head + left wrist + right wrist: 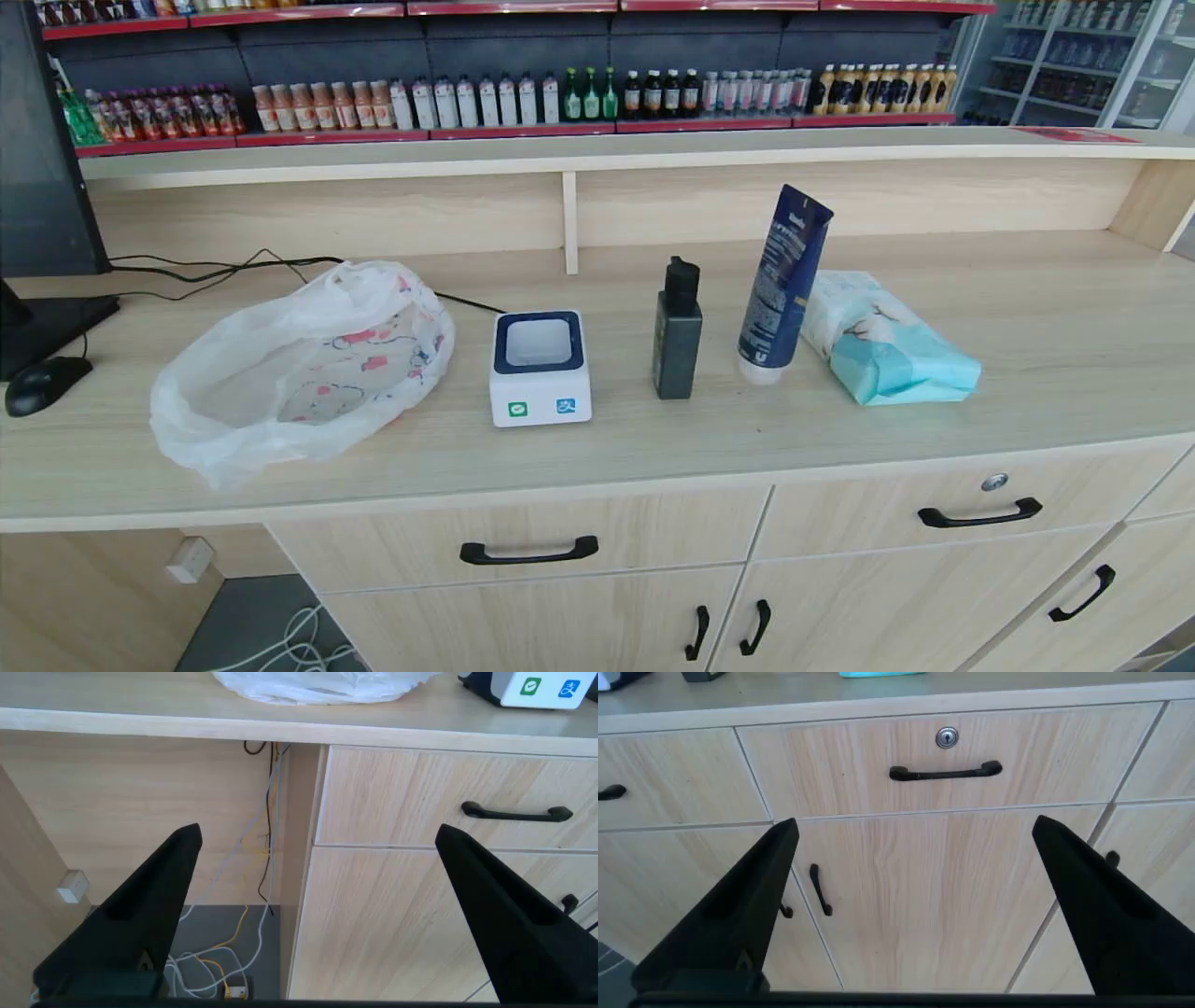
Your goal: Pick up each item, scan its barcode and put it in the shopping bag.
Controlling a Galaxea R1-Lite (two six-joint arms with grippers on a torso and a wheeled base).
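Pale wood tabletop [1027, 308] in the head view carries, from my left, the open shopping bag [299, 373], the scanner [540, 369], a dark bottle [678, 331] upright, a blue tube [782, 285] standing on its cap, and a wipes pack [887, 345] lying flat. In the left wrist view the left tool [318, 835] hangs released and empty, facing the cabinet below the bag. In the right wrist view the right tool [910, 826], likewise released, faces the drawer handle [945, 771] beneath the wipes pack. The items lie up and ahead, and I judge the right arm nearer.
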